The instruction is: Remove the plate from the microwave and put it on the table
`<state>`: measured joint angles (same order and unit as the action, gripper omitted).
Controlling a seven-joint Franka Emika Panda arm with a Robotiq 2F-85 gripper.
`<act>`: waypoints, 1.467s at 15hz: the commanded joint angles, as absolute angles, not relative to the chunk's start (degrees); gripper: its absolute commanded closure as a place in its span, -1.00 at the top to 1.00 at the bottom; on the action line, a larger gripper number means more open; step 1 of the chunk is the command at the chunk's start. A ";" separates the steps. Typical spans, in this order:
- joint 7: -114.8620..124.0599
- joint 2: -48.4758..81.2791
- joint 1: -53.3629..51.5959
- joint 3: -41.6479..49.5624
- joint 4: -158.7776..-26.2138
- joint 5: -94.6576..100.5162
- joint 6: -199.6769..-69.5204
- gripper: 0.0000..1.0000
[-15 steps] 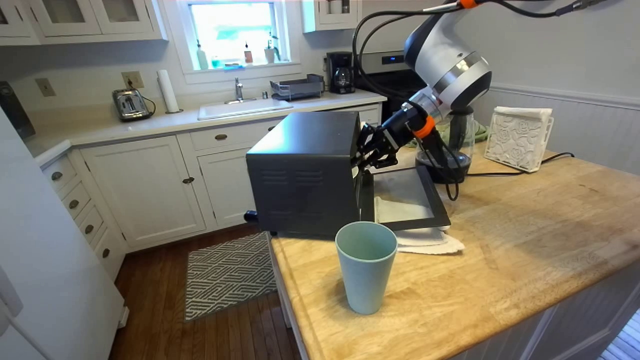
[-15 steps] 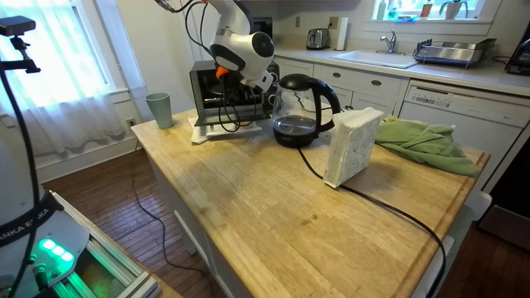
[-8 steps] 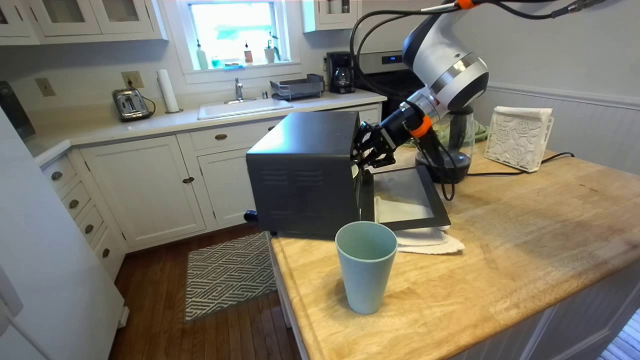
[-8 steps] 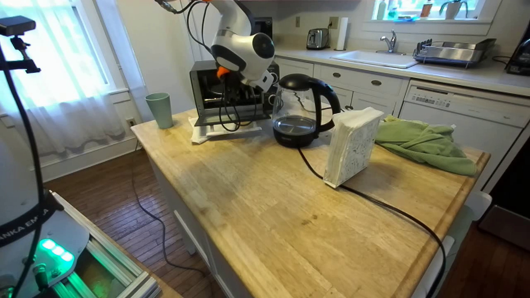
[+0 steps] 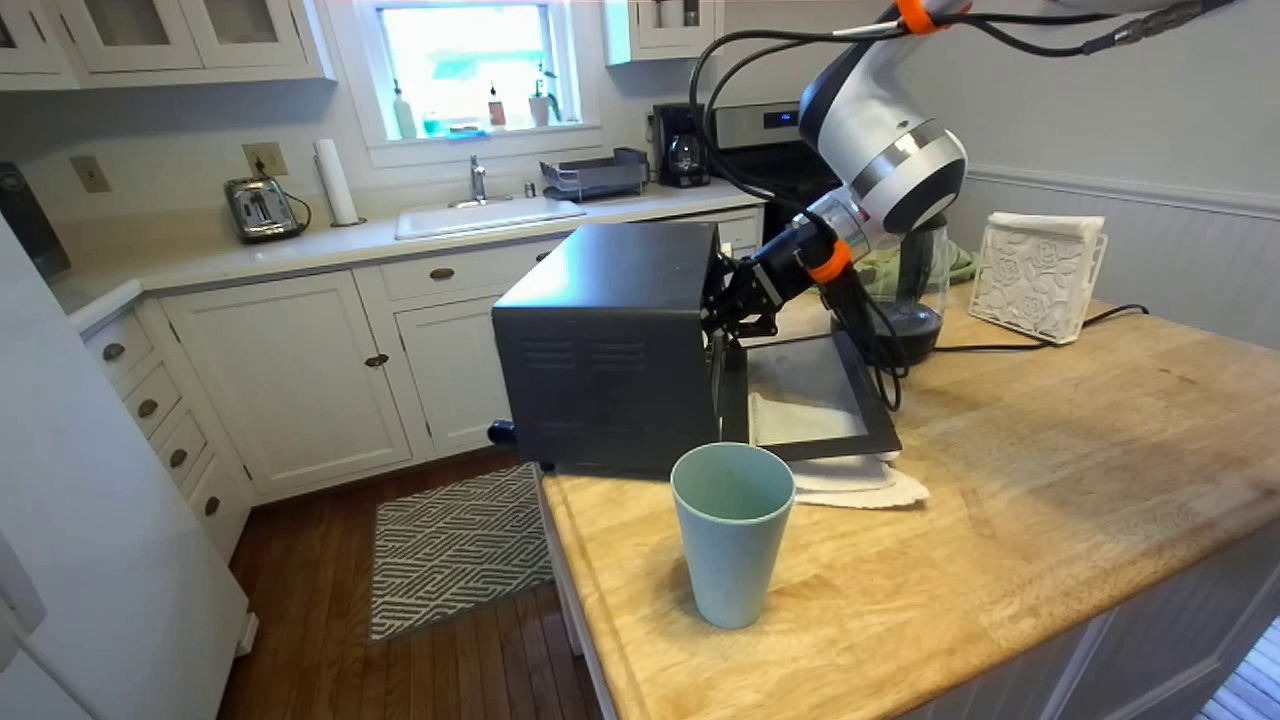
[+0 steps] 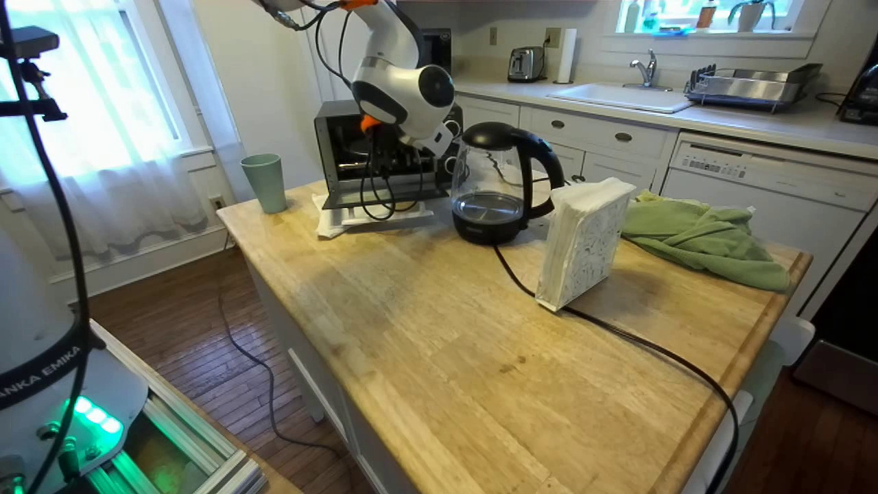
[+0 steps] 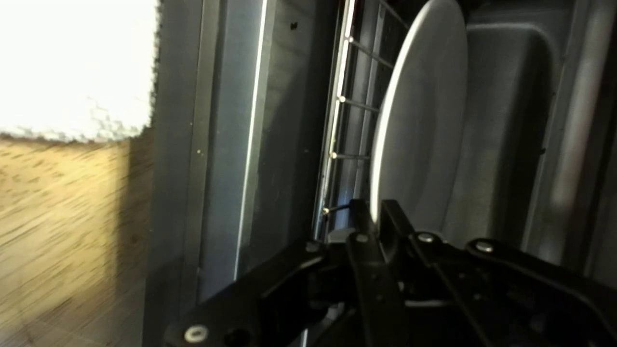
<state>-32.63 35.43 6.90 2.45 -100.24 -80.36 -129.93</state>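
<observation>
Edged inward since a second ago, the tool (image 7: 375, 209) pinches the rim of the plate (image 7: 426, 106), above the wire rack (image 7: 341, 99) within the microwave (image 5: 610, 340). Grasping looks nearly done; next, draw the plate out level, then onto the worktop (image 5: 1020, 470).

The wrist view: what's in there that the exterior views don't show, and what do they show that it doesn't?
Seen clearly in the wrist view only: the white round plate, its rim between the black fingers. In both exterior views only: the teal tapered cup and the black-handled clear glass kettle. Shared by all: the black boxy microwave and the light-brown wooden table.
</observation>
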 commanded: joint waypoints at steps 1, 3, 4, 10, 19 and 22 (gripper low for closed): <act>-32.35 37.34 7.80 1.74 -98.05 -82.19 -128.91 -0.93; -31.91 36.65 7.80 1.95 -98.41 -82.01 -128.03 -0.98; -31.43 36.05 8.04 2.12 -98.67 -81.70 -126.99 -0.99; -31.61 33.17 9.78 3.46 -101.33 -79.58 -121.87 -0.98; -32.55 30.24 11.97 5.70 -105.18 -78.70 -113.50 -0.98; -33.84 28.86 11.10 6.77 -106.69 -76.29 -114.82 -0.98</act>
<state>-32.85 32.21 11.49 5.82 -103.46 -79.12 -115.28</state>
